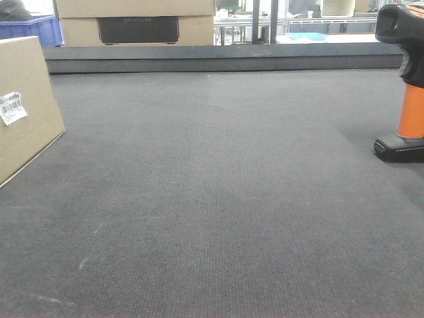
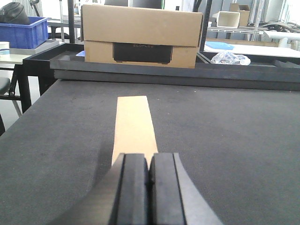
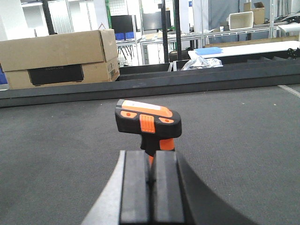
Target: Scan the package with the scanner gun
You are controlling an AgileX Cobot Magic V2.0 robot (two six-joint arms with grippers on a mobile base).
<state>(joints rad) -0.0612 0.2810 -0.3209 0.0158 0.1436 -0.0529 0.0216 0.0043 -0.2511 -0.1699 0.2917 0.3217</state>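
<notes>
The package [image 1: 26,106], a flat tan cardboard box with a white barcode label [image 1: 12,107], stands on edge at the left of the dark mat. In the left wrist view it appears as a narrow tan strip [image 2: 133,124] running away from my left gripper [image 2: 149,164], which is shut with its pads together and nothing between them. The scanner gun [image 1: 411,112] stands upright at the right edge on its black base, black head above an orange handle. My right gripper [image 3: 151,161] is shut and empty, just short of the scanner gun [image 3: 147,122].
A raised dark ledge [image 1: 225,58] borders the mat at the back. Behind it sits a larger cardboard box with a dark panel [image 2: 140,35]. A blue crate [image 2: 23,30] is at the far left and a crumpled plastic bag [image 2: 228,58] at the far right.
</notes>
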